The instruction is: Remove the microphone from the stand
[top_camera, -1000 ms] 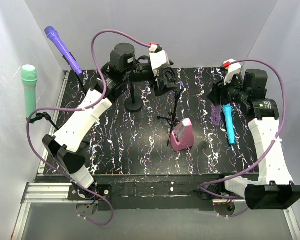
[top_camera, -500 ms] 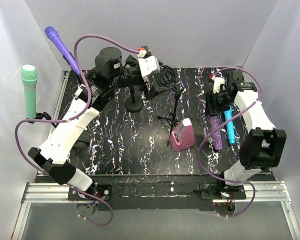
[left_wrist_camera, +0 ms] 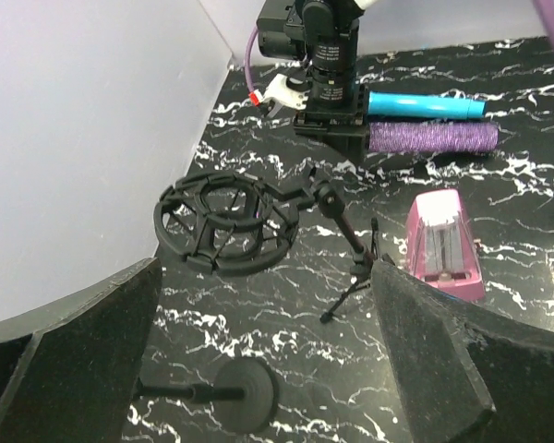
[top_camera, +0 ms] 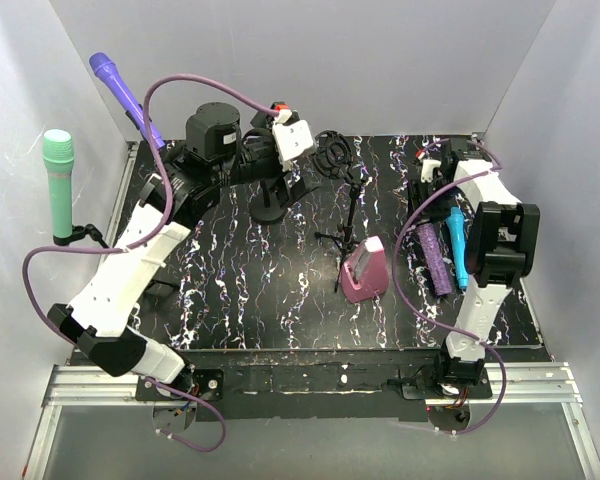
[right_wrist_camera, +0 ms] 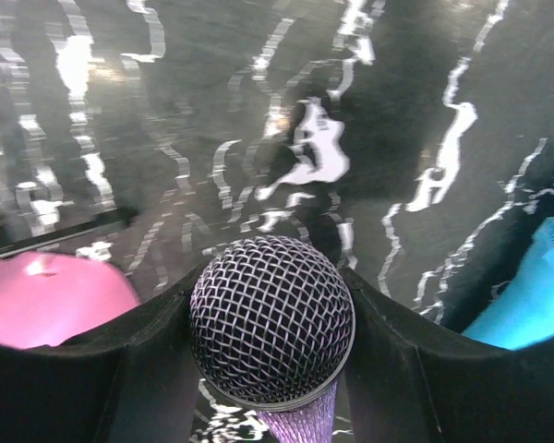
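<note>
Lay purple microphone (left_wrist_camera: 434,137), clamped in right gripper (right_wrist_camera: 271,309), flat at 3 o'clock beside cyan microphone (left_wrist_camera: 425,104); leave left gripper (left_wrist_camera: 266,275) wide

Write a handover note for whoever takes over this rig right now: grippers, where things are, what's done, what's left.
Left gripper: open, empty, facing the stand and its empty ring.
Right gripper: shut on the purple microphone, at its head.
Microphone: out of the stand, apparently laid on the table beside the blue microphone.
Done: removal.
Left: probably release it and pull back.
</note>
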Robot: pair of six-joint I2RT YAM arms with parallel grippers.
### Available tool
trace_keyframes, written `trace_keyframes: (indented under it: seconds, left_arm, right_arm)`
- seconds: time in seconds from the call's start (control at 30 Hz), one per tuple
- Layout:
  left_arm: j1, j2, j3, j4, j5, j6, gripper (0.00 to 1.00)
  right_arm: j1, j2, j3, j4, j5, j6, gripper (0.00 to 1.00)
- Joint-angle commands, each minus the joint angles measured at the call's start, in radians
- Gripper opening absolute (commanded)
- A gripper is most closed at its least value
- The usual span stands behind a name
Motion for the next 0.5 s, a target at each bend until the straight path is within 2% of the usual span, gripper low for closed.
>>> trace_keyframes:
  seconds: [0.0, 0.1, 0.17, 0.33, 0.47]
  left_arm:
    - [-0.003, -0.070, 0.005, -0.084, -0.068, 0.023, 0.97]
    - [-0.003, -0.081, -0.019, -0.088, -0.090, 0.020, 0.97]
    - [-0.003, -0.087, -0.037, -0.085, -0.099, 0.006, 0.97]
    - [-0.003, -0.093, -0.077, -0.085, -0.077, -0.017, 0.98]
    - [-0.003, -0.079, -0.081, -0.079, -0.044, -0.074, 0.98]
  right_arm:
    - [-0.022, 0.061, 0.051, -0.001, 0.144, -0.086, 0.02]
    - [-0.027, 0.092, 0.051, 0.008, 0.154, -0.093, 0.08]
    - [-0.028, 0.107, 0.056, 0.016, 0.163, -0.092, 0.22]
    - [-0.028, 0.130, 0.073, 0.021, 0.187, -0.087, 0.45]
    - [-0.028, 0.112, 0.056, 0.018, 0.161, -0.101, 0.53]
